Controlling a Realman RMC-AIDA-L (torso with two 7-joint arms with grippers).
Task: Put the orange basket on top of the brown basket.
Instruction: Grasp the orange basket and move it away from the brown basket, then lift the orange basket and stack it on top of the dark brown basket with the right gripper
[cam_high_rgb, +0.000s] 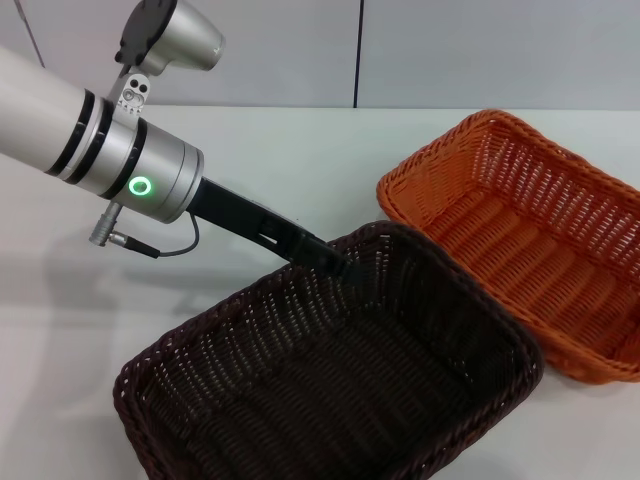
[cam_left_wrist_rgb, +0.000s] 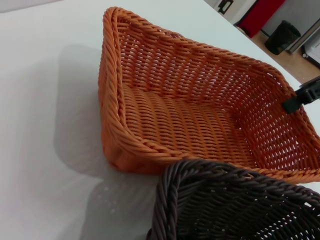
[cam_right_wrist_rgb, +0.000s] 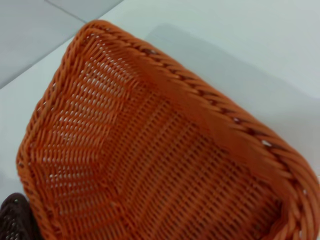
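Nearest you sits the brown basket (cam_high_rgb: 330, 370), flat on the white table (cam_high_rgb: 250, 150) and taken here as the landmark. Its braided rim is intact all round and nothing lies inside it.

At the brown basket's far rim, you have the left gripper (cam_high_rgb: 335, 262) reaching in from the left side; its dark fingers meet the rim at that far edge, but you cannot tell from any view whether they are spread or pinched on the weave. The silver arm behind it shows a green ring light.

Beyond the brown basket and to its right sits the orange basket (cam_high_rgb: 520, 240), also on the table. Its near corner lies just beside the brown basket's far right corner, close enough that you cannot tell whether the two rims touch. It is not stacked; both baskets rest side by side.

At the orange basket's far edge, the left wrist view shows you a dark tip of the right gripper (cam_left_wrist_rgb: 302, 97), its finger spacing impossible to judge.
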